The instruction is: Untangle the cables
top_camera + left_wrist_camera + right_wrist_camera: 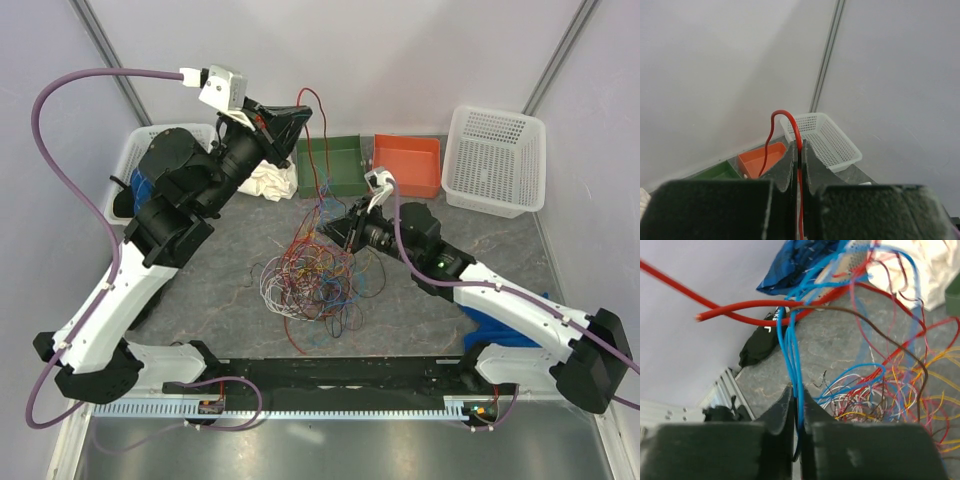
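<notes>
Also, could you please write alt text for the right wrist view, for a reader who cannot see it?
The right gripper is closed on a few thin blue cables that rise up the middle of the picture. A red cable crosses them higher up, and a tangle of red, orange and white cables lies on the grey table to the right.

Grey marbled worktop (225,250). Along its far edge: green tray (335,168) with orange tray (408,165) just beside it on the right. White mesh basket (497,160) stands at the far right corner, a second white basket (122,180) at the far left. Crumpled white cloth (268,182) lies just left of the green tray
</notes>
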You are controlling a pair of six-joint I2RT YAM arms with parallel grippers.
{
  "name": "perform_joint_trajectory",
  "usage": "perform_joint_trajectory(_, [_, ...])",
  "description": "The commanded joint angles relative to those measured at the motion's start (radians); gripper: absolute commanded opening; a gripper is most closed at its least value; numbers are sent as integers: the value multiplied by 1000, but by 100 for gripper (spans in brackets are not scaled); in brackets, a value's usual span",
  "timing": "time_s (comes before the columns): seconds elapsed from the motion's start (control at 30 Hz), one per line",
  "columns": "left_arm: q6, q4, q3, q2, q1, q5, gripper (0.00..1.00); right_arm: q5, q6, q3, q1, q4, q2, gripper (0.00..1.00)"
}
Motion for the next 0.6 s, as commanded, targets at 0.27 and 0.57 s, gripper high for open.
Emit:
perform_joint_trajectory(0.27, [65,49,180,29,-1,-44,2,158,-8,-209,-2,59,22,0])
perform_joint_trajectory(0.57, [115,52,329,68,-1,-61,2,234,8,-273,-2,7,126,0])
